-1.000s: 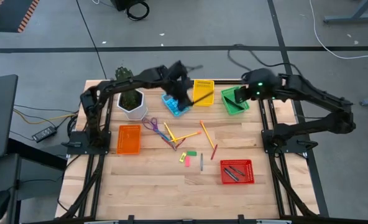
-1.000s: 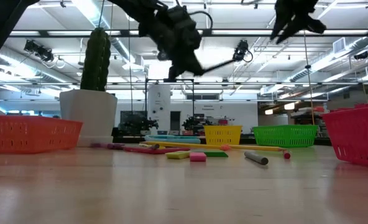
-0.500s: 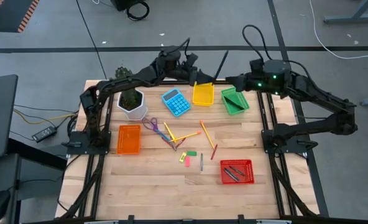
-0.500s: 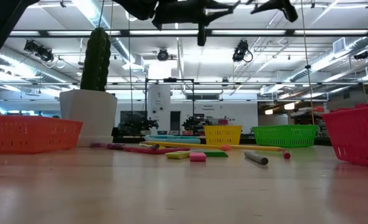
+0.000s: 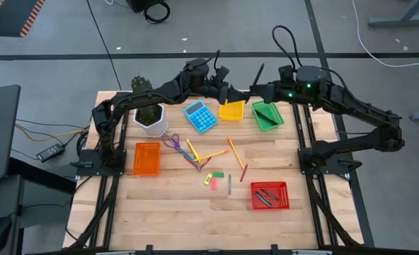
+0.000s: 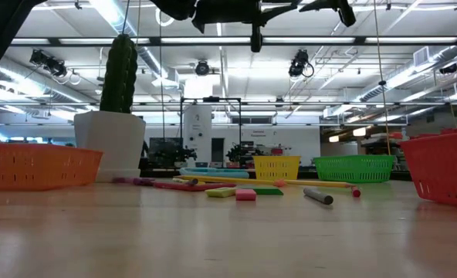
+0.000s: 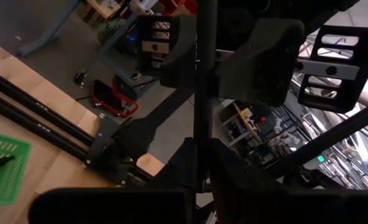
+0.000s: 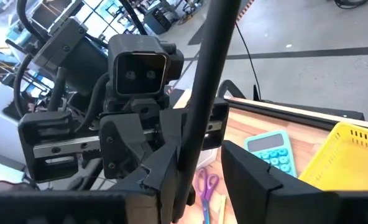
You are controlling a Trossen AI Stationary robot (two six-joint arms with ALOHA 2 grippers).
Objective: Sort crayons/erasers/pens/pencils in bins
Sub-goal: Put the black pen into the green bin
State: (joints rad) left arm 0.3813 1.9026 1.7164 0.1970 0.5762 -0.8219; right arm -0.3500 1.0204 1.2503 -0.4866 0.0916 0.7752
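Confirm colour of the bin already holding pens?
Red bin, two dark pens inside; clearest in the high view.

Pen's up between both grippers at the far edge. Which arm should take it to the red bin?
Right. The red bin, already holding dark pens, sits on the right arm's side; the left gripper would have to cross the table.

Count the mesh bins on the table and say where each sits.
4: orange bin by the left arm's base, yellow bin and green bin along the far edge, red bin near the front right.
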